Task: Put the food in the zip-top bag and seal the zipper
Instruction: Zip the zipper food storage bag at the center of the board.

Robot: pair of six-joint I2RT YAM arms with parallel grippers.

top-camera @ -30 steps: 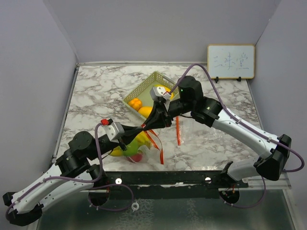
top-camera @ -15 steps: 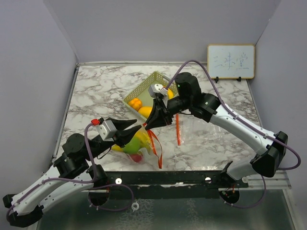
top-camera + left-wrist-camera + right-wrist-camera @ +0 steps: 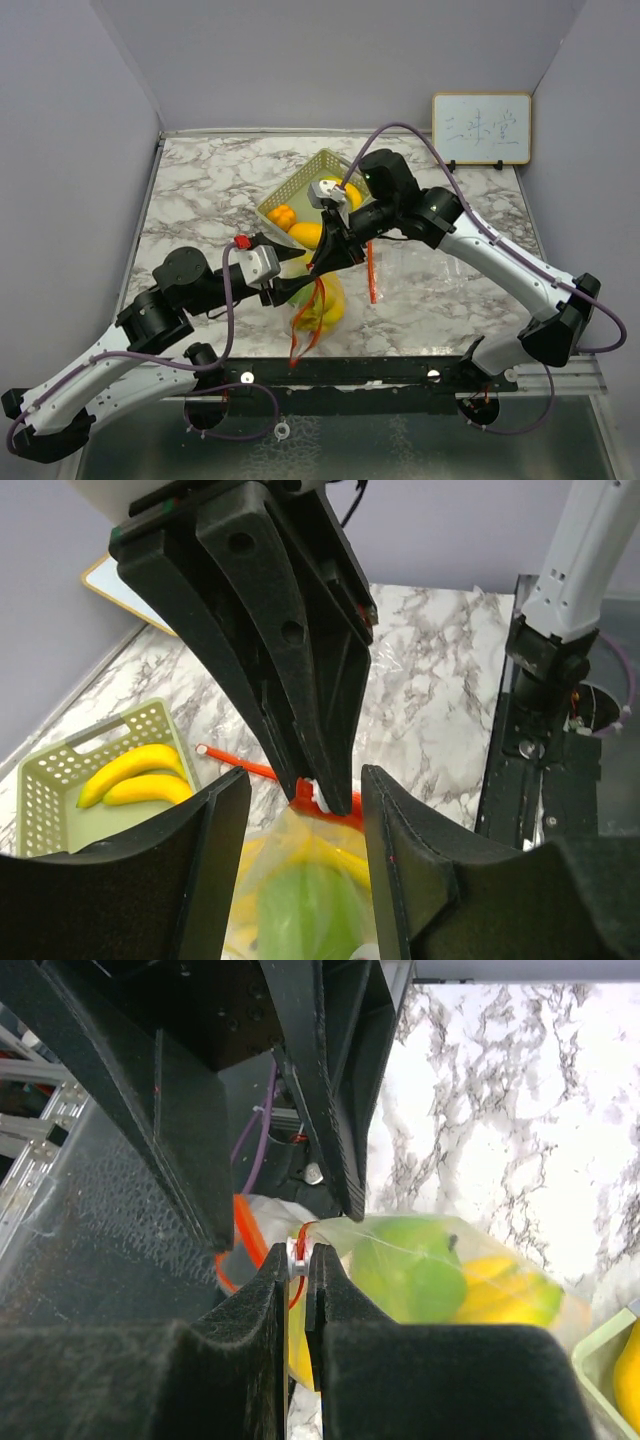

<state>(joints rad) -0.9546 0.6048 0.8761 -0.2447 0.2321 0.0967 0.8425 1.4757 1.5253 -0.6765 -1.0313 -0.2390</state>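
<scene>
From the top view I recorded a marble table (image 3: 200,200) enclosed by grey walls (image 3: 300,60), a whiteboard (image 3: 481,128) at the back right, and the zip-top bag (image 3: 318,305) of food (image 3: 328,308) near the front edge. In the left wrist view, the left gripper (image 3: 305,790) stood released, astride the bag's top. In the right wrist view, the right gripper (image 3: 297,1260) was clenched on the orange zipper (image 3: 243,1235).

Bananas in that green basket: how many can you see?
2. Both lie side by side in the basket: one banana higher in the left wrist view, the other banana just below it. Part of the basket is covered, so more may be hidden.
</scene>
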